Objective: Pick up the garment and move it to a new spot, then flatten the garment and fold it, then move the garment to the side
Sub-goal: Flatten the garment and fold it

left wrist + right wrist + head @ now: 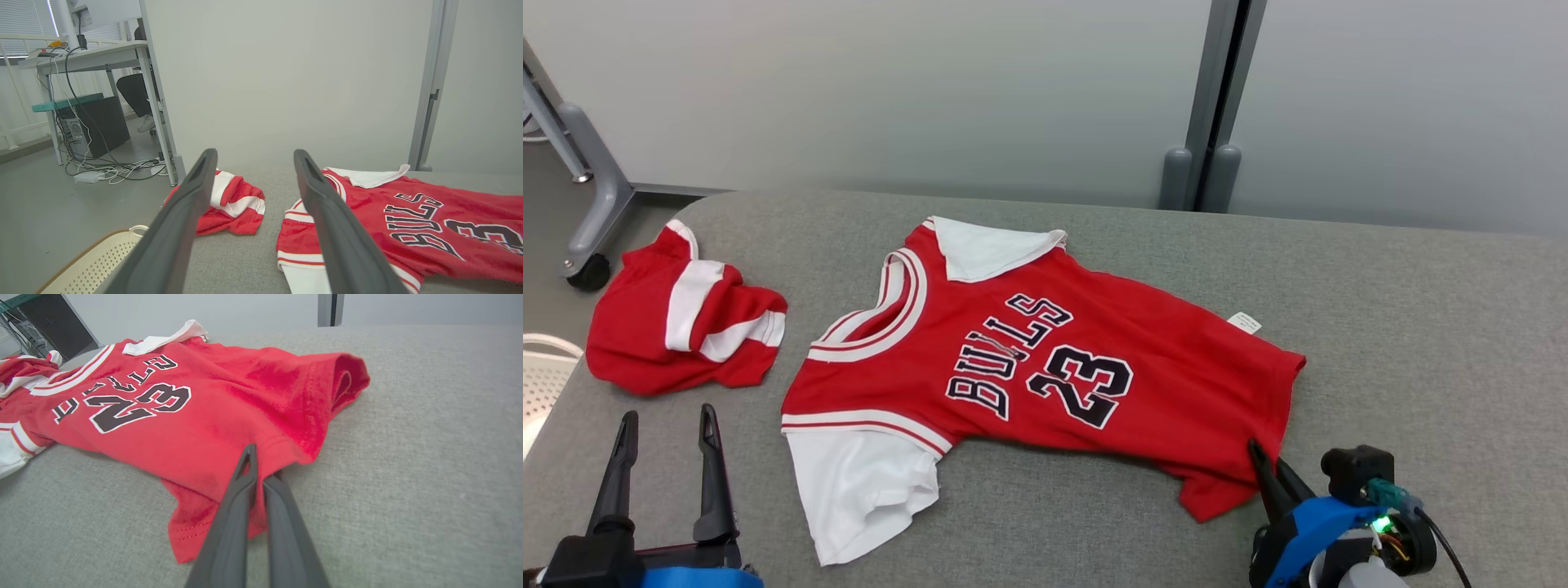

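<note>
1. Garment hem lay pinched in the right pincer, its two dark fingers clenched on red fabric just beside the near bottom corner. The bite looked shallow, and a pull could well have slipped it free.
2. One finger showed on top of the cloth and the other ran beneath it, but whether both layers were caught could not be told. A single layer would likely have let the garment open and bunch on the lift.
3. Left pincer stood released, jaws wide and holding nothing, at the near left of the grey surface, just short of the near white sleeve. A one-corner lift would probably have left the rest dragging and creasing.
4. Spread face up across the middle of the surface, the garment lay mostly flat, collar toward the robot's left and hem toward its right.
5. Crumpled red-and-white bundle sat near the collar but apart from it, so a leftward drag risked sweeping into it.
6. Counted: two pincers, one garment, two white sleeves including the folded far sleeve, one bundle, one white label and one perforated basket off the left edge.
</note>
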Controlling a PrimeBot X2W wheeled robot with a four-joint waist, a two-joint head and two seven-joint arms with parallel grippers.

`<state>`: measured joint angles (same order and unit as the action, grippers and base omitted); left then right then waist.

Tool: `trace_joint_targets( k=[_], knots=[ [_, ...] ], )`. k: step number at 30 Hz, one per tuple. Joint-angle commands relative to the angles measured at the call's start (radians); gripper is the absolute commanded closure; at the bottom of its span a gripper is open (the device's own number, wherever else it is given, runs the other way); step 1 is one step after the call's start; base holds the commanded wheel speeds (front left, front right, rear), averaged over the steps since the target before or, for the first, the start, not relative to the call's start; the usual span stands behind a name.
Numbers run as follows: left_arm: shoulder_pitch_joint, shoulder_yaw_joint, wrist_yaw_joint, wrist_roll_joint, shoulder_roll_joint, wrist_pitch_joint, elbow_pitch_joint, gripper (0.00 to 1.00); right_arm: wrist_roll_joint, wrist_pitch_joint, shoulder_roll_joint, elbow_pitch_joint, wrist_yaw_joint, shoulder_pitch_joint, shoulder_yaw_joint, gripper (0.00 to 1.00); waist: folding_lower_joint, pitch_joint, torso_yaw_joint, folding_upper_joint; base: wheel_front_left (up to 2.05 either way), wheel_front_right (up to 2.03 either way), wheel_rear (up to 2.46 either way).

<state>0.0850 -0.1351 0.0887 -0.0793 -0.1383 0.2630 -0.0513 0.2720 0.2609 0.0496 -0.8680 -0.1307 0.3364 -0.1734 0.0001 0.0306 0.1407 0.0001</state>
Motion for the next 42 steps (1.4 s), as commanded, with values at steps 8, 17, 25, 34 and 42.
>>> trace_joint_targets(
  k=[8, 17, 25, 34, 42],
  knots=[
    [0.026, -0.009, 0.003, 0.003, 0.012, 0.002, 0.007, 0.00, 0.012, -0.072, 0.044, 0.311, 0.000, -0.226, 0.025, 1.00, -0.0001, -0.029, -0.068, -0.0001, 0.00, 0.00, 0.00],
    [0.014, -0.017, 0.006, 0.010, 0.019, 0.002, 0.016, 0.00, -0.006, -0.375, 0.065, 0.781, 0.000, -0.501, 0.121, 1.00, -0.0001, -0.012, -0.109, -0.0001, 0.00, 0.00, 0.00],
    [-0.008, -0.021, 0.008, 0.012, 0.024, 0.002, 0.018, 0.00, -0.042, -0.440, 0.053, 0.899, 0.000, -0.511, 0.171, 0.00, -0.0001, 0.009, -0.107, -0.0001, 0.00, 0.00, 0.00],
    [-0.032, -0.032, 0.011, 0.019, 0.025, 0.002, 0.030, 0.00, -0.110, -0.405, 0.168, 0.845, 0.000, -0.274, 0.188, 0.00, -0.0001, 0.051, -0.084, -0.0001, 0.00, 0.00, 0.00],
    [-0.076, -0.023, 0.016, 0.021, 0.030, 0.002, 0.028, 0.00, -0.105, -0.357, 0.204, 0.586, 0.000, -0.076, 0.151, 0.00, -0.0001, 0.099, -0.053, -0.0001, 0.00, 0.00, 0.00]
  ],
)
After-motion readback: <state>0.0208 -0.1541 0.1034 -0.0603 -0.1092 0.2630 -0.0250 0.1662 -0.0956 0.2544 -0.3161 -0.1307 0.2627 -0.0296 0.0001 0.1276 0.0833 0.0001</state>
